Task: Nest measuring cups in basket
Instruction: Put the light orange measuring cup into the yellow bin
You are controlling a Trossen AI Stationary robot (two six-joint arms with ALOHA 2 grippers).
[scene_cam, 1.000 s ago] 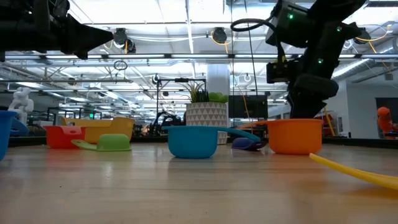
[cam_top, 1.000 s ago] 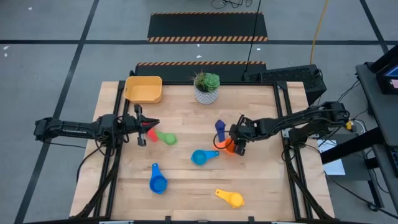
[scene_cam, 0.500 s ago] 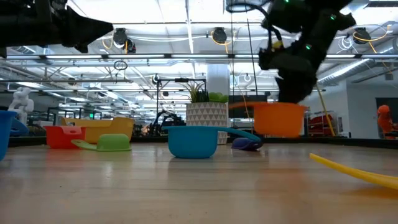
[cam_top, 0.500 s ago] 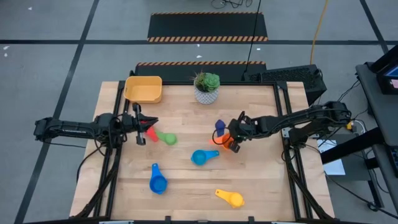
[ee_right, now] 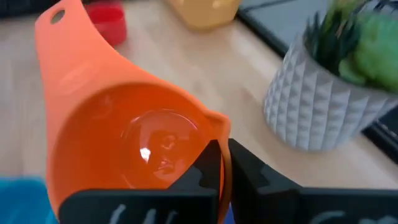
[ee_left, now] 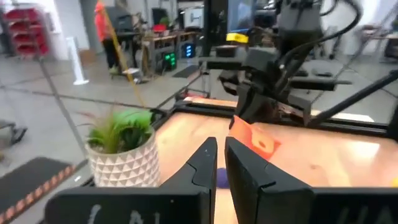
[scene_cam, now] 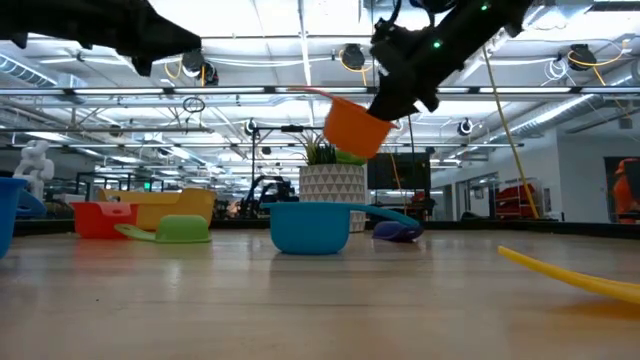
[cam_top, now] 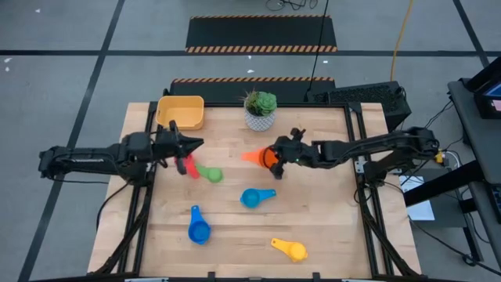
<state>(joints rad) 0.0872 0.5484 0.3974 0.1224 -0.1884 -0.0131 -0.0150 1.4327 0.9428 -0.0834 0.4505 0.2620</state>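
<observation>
**Orange cup lifted above the table**

While the right gripper (cam_top: 272, 159) hangs over the middle of the wooden table (cam_top: 329, 227), its two fingers are pinched on the rim of the orange measuring cup (cam_top: 261, 157), which is clear of the surface and tilted, handle pointing away from the arm toward the left arm's side. Beyond this gripper, at the table's far edge, stands the white pot with a green plant (cam_top: 260, 110); farther off, at the far corner on the left arm's side, sits the yellow-orange basket (cam_top: 182, 112), with no cup visible in it. The left gripper (cam_top: 188, 144) hovers near the basket, fingers pressed nearly together with nothing between them; just beside it lie the red cup (cam_top: 188, 165) and the green cup (cam_top: 209, 174). Below and nearer than the right gripper rest the light blue cup (cam_top: 253, 197), the blue cup (cam_top: 198, 229) and the yellow cup (cam_top: 290, 249). A dark blue cup (scene_cam: 398, 231) lies under the right gripper, near the plant pot.
</observation>
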